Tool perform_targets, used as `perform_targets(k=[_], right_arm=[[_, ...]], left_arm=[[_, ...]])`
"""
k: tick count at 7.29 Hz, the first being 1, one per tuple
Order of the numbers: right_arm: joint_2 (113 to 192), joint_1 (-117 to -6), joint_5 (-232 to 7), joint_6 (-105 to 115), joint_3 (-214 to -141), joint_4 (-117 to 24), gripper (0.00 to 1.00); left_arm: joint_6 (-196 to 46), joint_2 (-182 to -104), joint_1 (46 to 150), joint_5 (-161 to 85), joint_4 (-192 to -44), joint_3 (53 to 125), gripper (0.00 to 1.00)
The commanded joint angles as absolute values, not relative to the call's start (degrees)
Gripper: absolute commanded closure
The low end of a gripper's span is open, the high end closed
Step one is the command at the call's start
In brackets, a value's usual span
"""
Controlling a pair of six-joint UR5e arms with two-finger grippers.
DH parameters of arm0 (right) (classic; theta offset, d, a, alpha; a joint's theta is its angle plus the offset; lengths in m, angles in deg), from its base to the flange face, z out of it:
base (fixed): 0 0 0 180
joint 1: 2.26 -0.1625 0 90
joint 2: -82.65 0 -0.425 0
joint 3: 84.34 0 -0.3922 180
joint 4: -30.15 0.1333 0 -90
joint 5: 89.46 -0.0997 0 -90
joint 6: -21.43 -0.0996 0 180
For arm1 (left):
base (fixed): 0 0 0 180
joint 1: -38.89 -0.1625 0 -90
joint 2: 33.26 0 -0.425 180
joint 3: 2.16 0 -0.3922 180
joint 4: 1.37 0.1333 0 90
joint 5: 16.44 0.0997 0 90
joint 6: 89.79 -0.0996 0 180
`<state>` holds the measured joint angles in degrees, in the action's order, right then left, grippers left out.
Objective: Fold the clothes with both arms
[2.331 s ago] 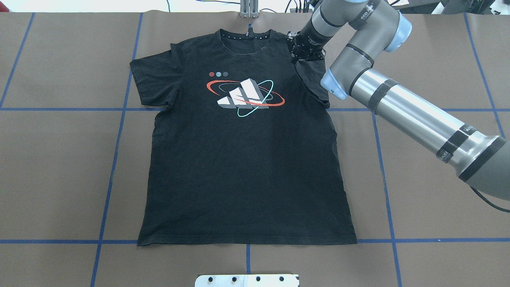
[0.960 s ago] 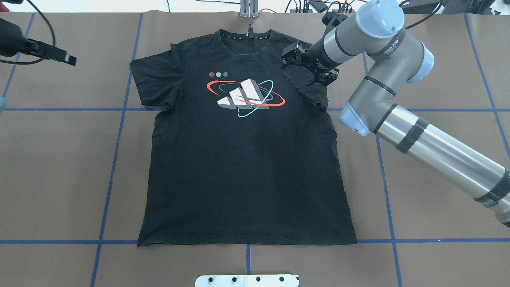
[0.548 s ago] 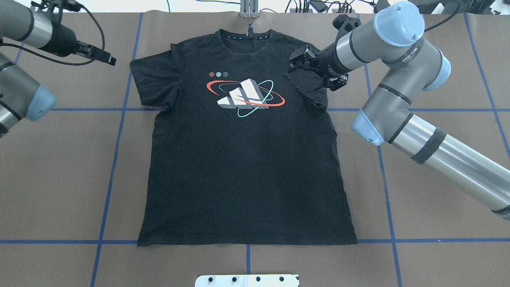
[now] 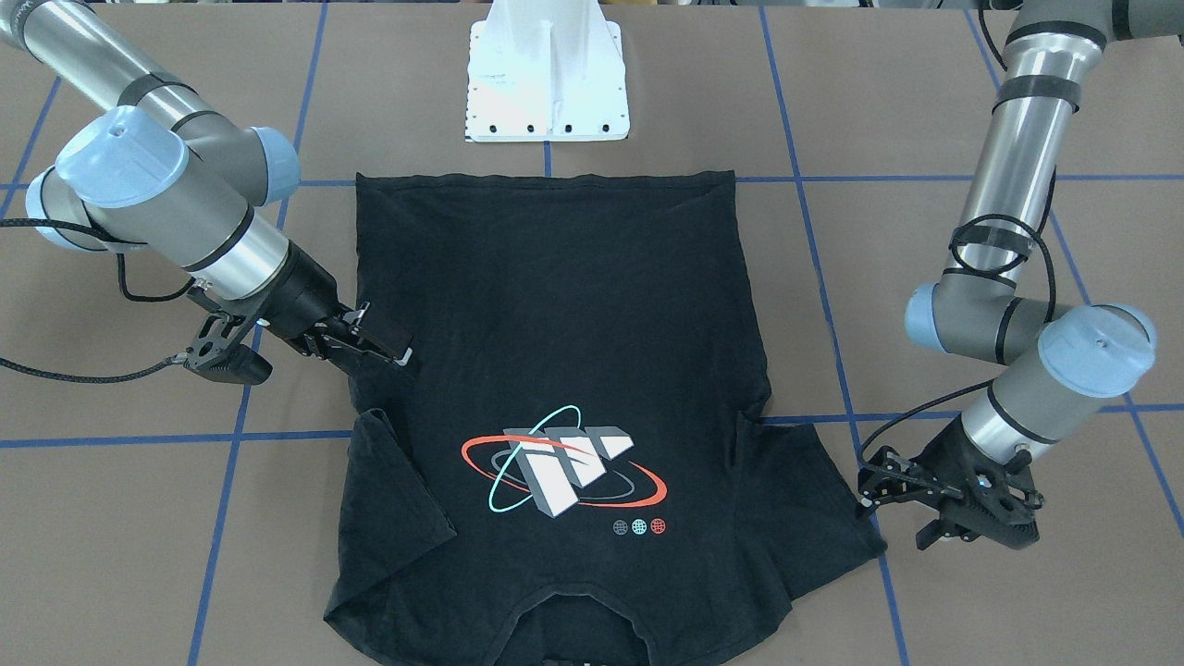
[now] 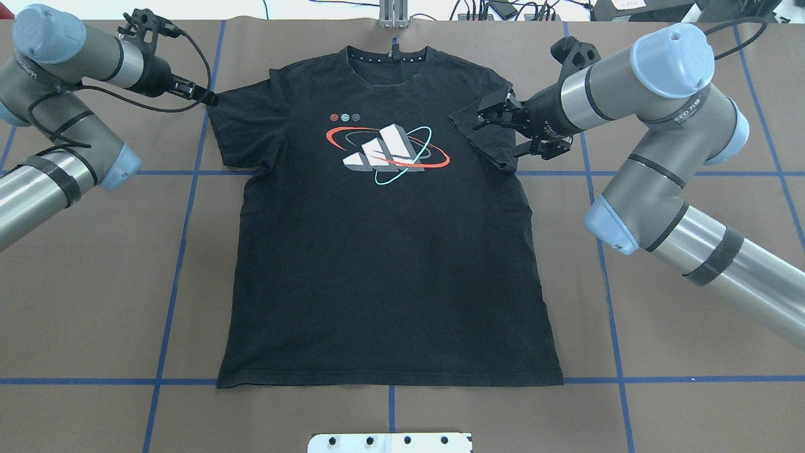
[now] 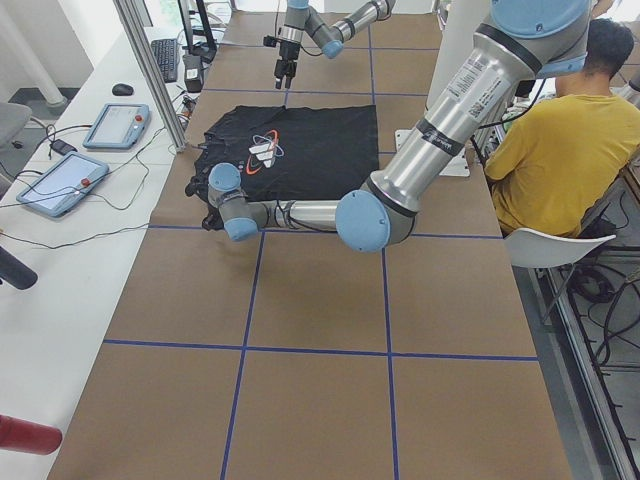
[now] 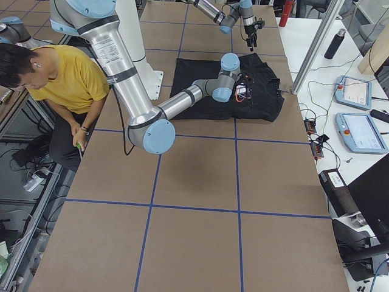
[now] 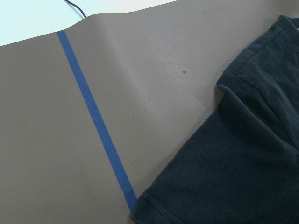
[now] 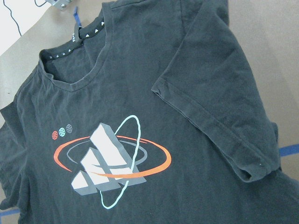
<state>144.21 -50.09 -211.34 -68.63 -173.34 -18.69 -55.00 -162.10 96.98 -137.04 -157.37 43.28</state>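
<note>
Now right gripper (image 5: 500, 133), released, is backing off folded sleeve (image 5: 487, 148); left gripper (image 5: 210, 97), spread, is nearing upper-left flat sleeve (image 5: 236, 129)

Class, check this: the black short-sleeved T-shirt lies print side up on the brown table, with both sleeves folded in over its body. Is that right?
No. Only the sleeve on the robot's right is folded in over the black short-sleeved T-shirt; the left sleeve lies spread flat, as the overhead exterior view shows.
</note>
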Motion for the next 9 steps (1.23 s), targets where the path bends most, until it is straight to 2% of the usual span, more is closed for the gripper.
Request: perform_targets(k=[1,6,7,8,9], right_arm=[[144.17,-48.76,-210.84,-68.40,-173.19,-18.54,0.02],[144.08,-47.97,-209.17,-68.05,-173.02,-18.45,0.03],[144.08,-47.96,-209.26,-68.05,-172.93,-18.45,0.03],[144.17,-47.96,-209.17,-68.05,-172.93,-18.45,0.03],[144.17,-47.88,-209.08,-68.05,-172.93,-18.45,0.04]], left_arm=[[-54.81,-163.50,96.90,-136.59,-160.19,39.33,0.26],[-53.59,-167.63,96.46,-135.45,-162.65,31.96,0.37],[-53.49,-167.99,96.37,-135.09,-162.74,31.33,0.41],[-53.49,-168.08,96.37,-135.09,-163.00,31.32,0.53],[-53.40,-168.08,96.37,-135.09,-163.00,31.32,0.85]])
